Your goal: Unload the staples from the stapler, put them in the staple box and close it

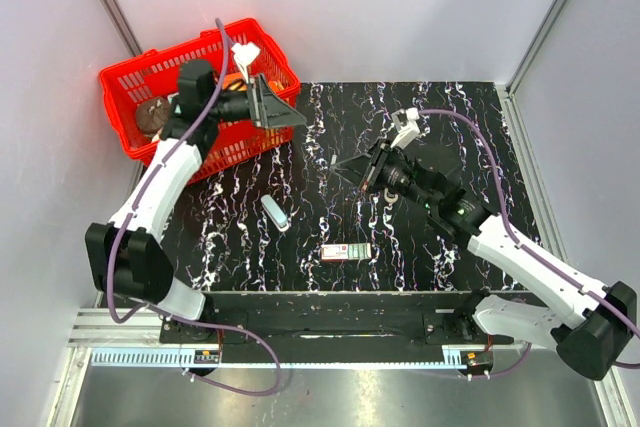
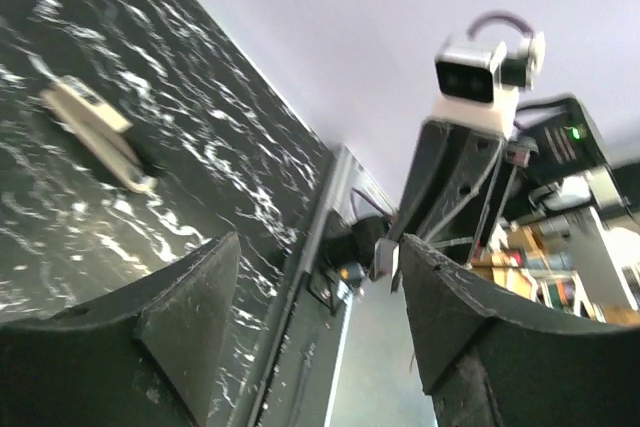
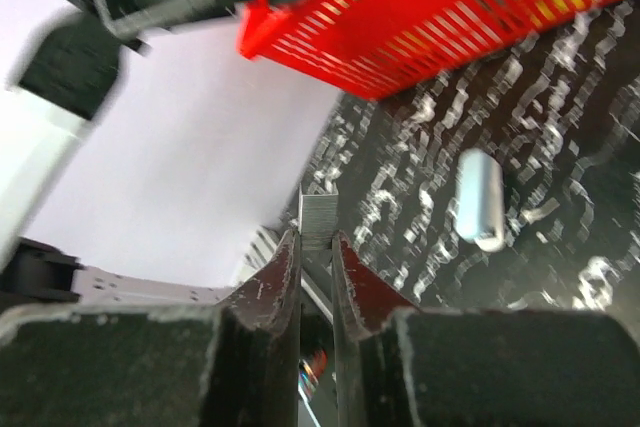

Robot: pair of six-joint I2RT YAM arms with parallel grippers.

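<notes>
The stapler (image 1: 275, 212), a slim pale blue-grey bar, lies on the black marbled table left of centre. It also shows in the right wrist view (image 3: 479, 198). My right gripper (image 1: 350, 164) hovers above the table's middle, shut on a short strip of staples (image 3: 318, 219) that sticks out past its fingertips (image 3: 286, 265). My left gripper (image 1: 290, 113) is open and empty, raised beside the red basket's right end, well clear of the stapler; its jaws stand wide apart in the left wrist view (image 2: 320, 257).
A red basket (image 1: 128, 75) with several items stands at the back left, and shows in the right wrist view (image 3: 450, 17). A small flat box with a red-and-green label (image 1: 345, 252) lies near the table's front edge. Grey walls enclose the table.
</notes>
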